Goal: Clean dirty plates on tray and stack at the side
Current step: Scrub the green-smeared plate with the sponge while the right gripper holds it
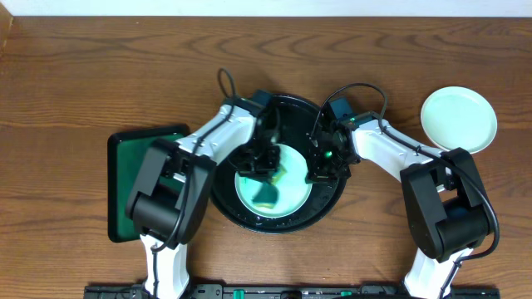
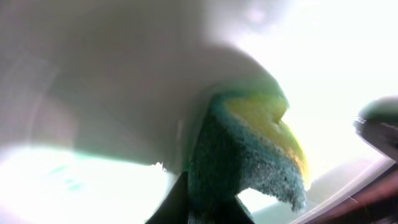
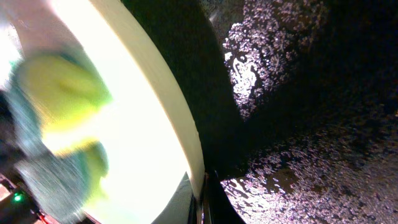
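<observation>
The left gripper [image 1: 264, 159] is clamped on a soft yellow-and-green sponge [image 2: 249, 155], whose yellow face presses down on the pale-mint round plate [image 1: 278, 195]. The right gripper [image 1: 322, 166] sits at that plate's right edge. In its wrist view the thin rim runs straight into the closed jaws, so it appears to be pinching the rim to steady the plate.

The plate lies inside the large round black tray [image 1: 241, 212], whose wet, speckled floor shows beside it. The sponge is still on the plate, so I judge the scrubbing unfinished.

A second pale-mint plate [image 1: 458, 120] rests well apart on the wooden surface [image 1: 83, 66] to the right. A rectangular green tray [image 1: 129, 158] lies on the left, partly under the left arm.

The plate looks light, stiff and smooth, and probably slippery when wet, so it may skate under the sponge unless it is held. The raised rim is the only good place to take hold. A firm pinch there should let it be lifted over the tray's rim.
</observation>
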`<state>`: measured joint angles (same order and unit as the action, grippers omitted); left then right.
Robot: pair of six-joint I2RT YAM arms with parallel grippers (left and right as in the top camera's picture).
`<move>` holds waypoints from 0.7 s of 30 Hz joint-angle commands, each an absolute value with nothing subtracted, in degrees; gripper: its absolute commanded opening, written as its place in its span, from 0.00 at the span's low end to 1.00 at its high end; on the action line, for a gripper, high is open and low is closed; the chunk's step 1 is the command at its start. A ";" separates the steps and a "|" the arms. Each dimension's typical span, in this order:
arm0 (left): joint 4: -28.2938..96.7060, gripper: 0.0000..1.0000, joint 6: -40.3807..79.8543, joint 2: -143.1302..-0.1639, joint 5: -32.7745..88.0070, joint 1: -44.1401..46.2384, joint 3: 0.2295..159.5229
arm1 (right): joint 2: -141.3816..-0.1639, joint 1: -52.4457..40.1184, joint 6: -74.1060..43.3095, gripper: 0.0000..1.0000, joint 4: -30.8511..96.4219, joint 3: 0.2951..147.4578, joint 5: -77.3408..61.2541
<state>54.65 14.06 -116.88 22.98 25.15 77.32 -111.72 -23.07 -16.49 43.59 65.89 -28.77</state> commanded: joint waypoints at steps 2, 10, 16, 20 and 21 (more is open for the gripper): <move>55.88 0.07 23.07 -119.79 -2.46 21.10 75.44 | -113.14 -22.81 -15.33 0.01 44.16 65.58 -26.44; 49.25 0.07 20.16 -119.79 -8.71 20.05 75.44 | -113.14 -22.81 -15.25 0.01 45.30 65.60 -26.41; 41.17 0.07 19.14 -119.79 -8.82 20.05 75.46 | -113.14 -22.81 -14.90 0.01 46.57 65.60 -26.41; 36.69 0.07 12.25 -119.79 -5.74 20.38 75.72 | -113.14 -22.81 -14.76 0.01 47.27 65.60 -26.41; 35.92 0.07 9.82 -119.79 -4.05 20.56 75.92 | -113.14 -22.81 -14.66 0.01 47.40 65.60 -26.39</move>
